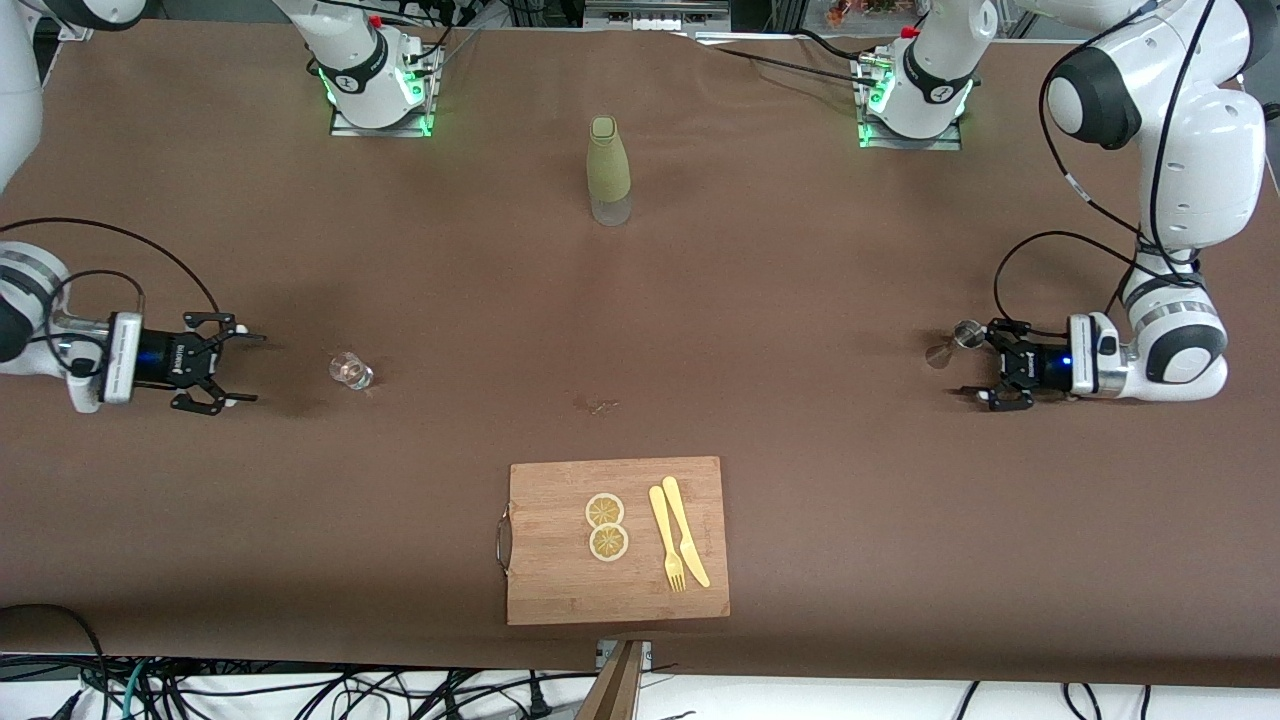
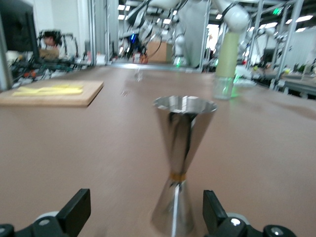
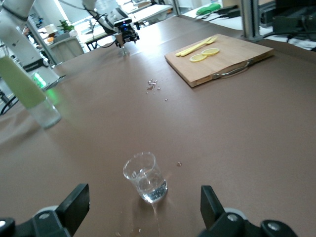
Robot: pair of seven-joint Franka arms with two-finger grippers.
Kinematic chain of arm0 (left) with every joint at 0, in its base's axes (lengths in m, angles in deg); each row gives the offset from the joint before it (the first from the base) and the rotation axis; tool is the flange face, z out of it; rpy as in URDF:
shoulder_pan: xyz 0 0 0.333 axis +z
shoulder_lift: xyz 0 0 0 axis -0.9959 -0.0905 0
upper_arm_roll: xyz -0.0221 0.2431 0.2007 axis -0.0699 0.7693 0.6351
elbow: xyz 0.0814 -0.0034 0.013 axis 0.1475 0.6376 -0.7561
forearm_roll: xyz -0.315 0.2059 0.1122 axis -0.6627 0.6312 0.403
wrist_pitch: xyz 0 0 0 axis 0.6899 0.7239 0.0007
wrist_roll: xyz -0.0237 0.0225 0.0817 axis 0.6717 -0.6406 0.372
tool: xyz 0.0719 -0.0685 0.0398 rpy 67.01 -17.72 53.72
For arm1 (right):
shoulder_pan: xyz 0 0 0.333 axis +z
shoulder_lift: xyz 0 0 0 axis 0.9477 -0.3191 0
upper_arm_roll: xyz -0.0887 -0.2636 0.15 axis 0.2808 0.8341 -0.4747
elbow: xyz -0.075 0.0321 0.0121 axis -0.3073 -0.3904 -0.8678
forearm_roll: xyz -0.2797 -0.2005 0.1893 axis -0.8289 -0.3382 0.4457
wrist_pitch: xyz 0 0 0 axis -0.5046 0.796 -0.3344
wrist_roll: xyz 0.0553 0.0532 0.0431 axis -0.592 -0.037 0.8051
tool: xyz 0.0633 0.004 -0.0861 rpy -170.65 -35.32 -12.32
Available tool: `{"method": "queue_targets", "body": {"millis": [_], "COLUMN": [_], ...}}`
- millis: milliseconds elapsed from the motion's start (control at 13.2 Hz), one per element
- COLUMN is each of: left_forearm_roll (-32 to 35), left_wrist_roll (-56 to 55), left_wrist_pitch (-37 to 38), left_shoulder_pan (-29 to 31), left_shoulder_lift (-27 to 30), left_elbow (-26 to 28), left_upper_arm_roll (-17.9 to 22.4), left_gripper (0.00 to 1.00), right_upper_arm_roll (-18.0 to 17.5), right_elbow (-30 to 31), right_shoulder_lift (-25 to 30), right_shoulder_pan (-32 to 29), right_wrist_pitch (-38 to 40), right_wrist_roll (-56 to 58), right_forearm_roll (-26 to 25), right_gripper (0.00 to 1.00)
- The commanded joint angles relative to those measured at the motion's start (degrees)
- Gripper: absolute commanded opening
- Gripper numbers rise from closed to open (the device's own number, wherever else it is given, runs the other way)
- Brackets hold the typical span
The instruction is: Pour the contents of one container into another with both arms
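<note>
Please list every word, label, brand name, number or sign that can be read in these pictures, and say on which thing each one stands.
No text can be read in any view.
Round marks on the two arm bases: too small to read.
Pale print on the right gripper body: too small to read.
Bottle, jigger, glass, cutting board: no lettering shows.

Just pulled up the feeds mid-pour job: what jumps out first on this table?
Two low, open grippers at the table's ends: the left gripper with a steel measuring cup standing upright between its fingers, the right gripper facing a small clear glass with a wet patch under it. Between them, a green bottle stands toward the bases; a cutting board with lemon slices lies nearest the front camera.
</note>
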Motion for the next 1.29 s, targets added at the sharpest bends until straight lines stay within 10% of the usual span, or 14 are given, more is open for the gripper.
{"method": "queue_targets", "body": {"millis": [0,607,1214], "left_forearm_roll": [5.4,21.58,36.34], "left_wrist_roll": [-9.75,-54.3,-97.91], "left_wrist_pitch": [-3.12,-6.29,-5.85], "left_shoulder_pan": [0.46,-2.0,-10.17], "left_shoulder_lift": [1.16,7.83,21.19], "left_elbow": [-3.3,-11.39,-12.01], "left_upper_arm_roll": [0.45,0.8,-0.51], "left_gripper": [1.0,1.0,1.0], "right_upper_arm_roll": [0.21,0.12,0.38], "right_elbow": [0.71,-1.84,1.23], "right_shoulder_lift": [5.64,18.13,33.33], "right_shoulder_pan": [0.67,6.73,19.56], "right_wrist_pitch": [-0.04,-0.22,0.04], "right_wrist_roll": [-11.67,-44.73,-91.73], "right_forearm_roll": [-4.35,-17.18,-44.67], "right_gripper": [1.0,1.0,1.0]}}
